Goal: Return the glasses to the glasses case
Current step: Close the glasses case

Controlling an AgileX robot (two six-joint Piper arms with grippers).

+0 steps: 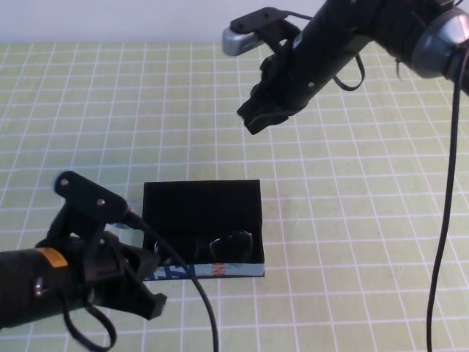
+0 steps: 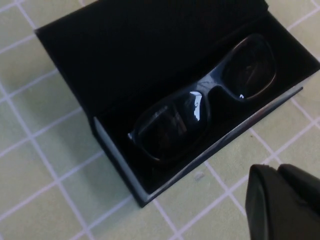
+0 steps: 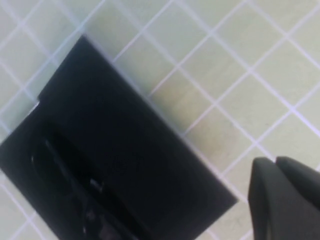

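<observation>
The black glasses case (image 1: 201, 209) lies open near the table's front middle, its flap lid folded back and its light blue printed edge (image 1: 220, 270) facing me. The black glasses (image 1: 231, 245) lie inside it, lenses up, clearest in the left wrist view (image 2: 205, 102). My left gripper (image 1: 150, 302) is shut and empty, raised above the table near the case's front left corner. My right gripper (image 1: 254, 119) is shut and empty, raised well above the table behind the case. The right wrist view shows the case (image 3: 125, 165) from above.
The table is a light green mat with a white grid (image 1: 352, 220). A black cable (image 1: 198, 293) from my left arm loops over the case's front left. My right arm's cable (image 1: 443, 220) hangs down at the right.
</observation>
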